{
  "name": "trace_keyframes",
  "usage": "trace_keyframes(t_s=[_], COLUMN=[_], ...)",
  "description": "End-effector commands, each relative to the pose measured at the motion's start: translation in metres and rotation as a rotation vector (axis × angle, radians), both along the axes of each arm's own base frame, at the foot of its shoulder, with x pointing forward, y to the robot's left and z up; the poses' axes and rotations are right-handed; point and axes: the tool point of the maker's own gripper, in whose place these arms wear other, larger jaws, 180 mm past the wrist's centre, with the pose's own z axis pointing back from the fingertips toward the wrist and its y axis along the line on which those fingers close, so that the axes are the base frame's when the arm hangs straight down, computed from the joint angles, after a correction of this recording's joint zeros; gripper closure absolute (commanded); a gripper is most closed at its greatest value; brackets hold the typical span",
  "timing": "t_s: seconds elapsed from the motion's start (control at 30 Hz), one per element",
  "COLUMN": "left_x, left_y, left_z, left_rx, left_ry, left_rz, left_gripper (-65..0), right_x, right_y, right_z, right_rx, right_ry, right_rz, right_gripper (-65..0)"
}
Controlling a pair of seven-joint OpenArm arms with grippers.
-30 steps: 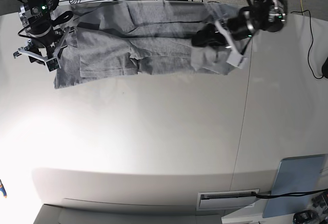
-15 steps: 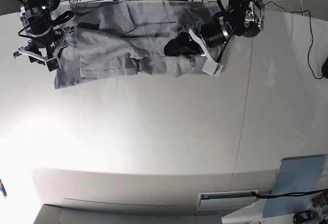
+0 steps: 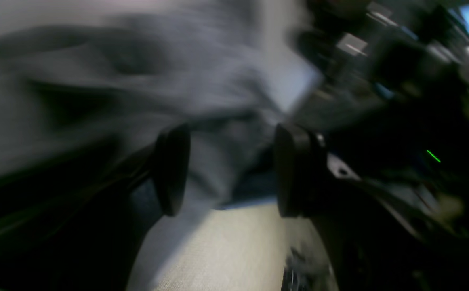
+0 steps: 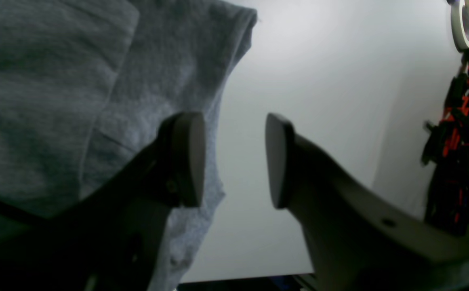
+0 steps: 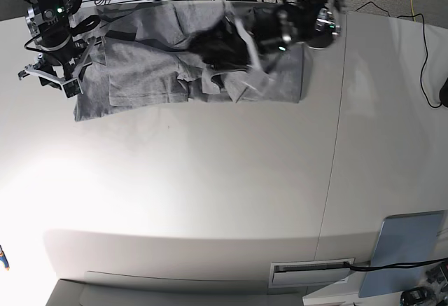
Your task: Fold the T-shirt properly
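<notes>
Left gripper (image 3: 226, 169) above T-shirt (image 3: 97, 81)

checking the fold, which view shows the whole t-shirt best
The base view: the whole T-shirt lies spread on the table. The right wrist view shows only an edge; the left wrist view is a blur of grey cloth.

A large heather-grey cotton T-shirt (image 5: 161, 68) lay spread along the far edge of the white bench (image 5: 210, 201). The left end effector (image 5: 220, 47), motion-blurred, hung over the shirt's middle, with rumpled cloth folds directly beneath it. The right end effector (image 5: 49, 78) sat at the shirt's opposite end, over its edge. A flat light-blue rectangular panel (image 5: 409, 243) lay well apart from both.
</notes>
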Motion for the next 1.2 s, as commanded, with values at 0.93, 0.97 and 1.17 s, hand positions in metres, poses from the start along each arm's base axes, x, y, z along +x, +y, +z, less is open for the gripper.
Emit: trace_keyframes(t_s=[0.93,0.97,1.17], left_x=[-0.024,-0.029,-0.052], left_y=[0.037,0.025,-0.018], left_z=[-0.042,-0.038,-0.013], left_rx=[0.268,0.246,0.131], left_ry=[-0.043,-0.054,-0.089], left_rz=[-0.093,-0.127,-0.301], left_gripper=[-34.3,-34.3,-34.3], right_x=[0.007,0.007,0.005], right_y=[-0.003,-0.003,-0.004], right_z=[0.012,0.012,0.011], right_rx=[-0.025,-0.025,-0.028], right_ry=[-0.04,-0.04,-0.031], right_rz=[0.01,0.01,0.004], right_gripper=[-24.6,-24.7,-24.7])
